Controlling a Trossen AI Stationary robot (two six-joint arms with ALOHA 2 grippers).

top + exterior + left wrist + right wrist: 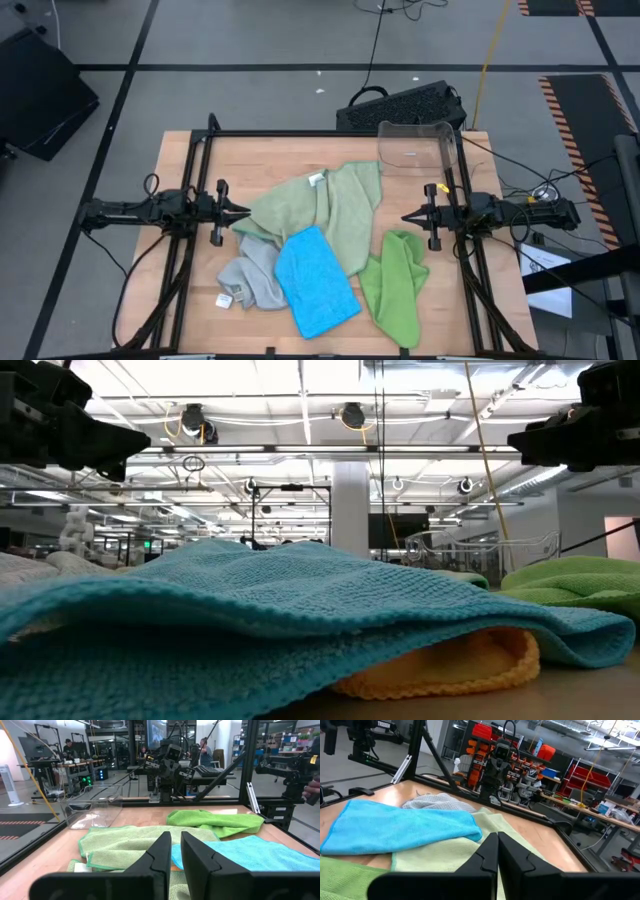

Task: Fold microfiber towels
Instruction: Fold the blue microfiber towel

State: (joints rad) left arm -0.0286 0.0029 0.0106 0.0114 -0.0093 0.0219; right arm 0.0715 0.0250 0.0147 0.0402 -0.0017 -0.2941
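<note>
The wooden table [200, 300] carries a loose pile of microfiber towels. The bright blue towel [315, 280] lies on top near the front centre, overlapping the sage green towel [325, 205], which spreads toward the rear centre and shows a small white tag at its upper edge. The grey towel [252, 275] lies crumpled just beside the blue one on the left arm's side, partly under the sage green cloth. The lime green towel [396, 282] lies bunched on the right arm's side, touching the sage green towel. In the low view an orange towel [450, 668] shows beneath the blue one. A clear plastic bin [415, 148] stands at the rear right of the table. The left pincer [243, 211] hovers at the left edge of the pile, fingers nearly together and holding nothing. The right pincer [408, 216] hovers above the table near the lime green towel, fingers together and empty.
</note>
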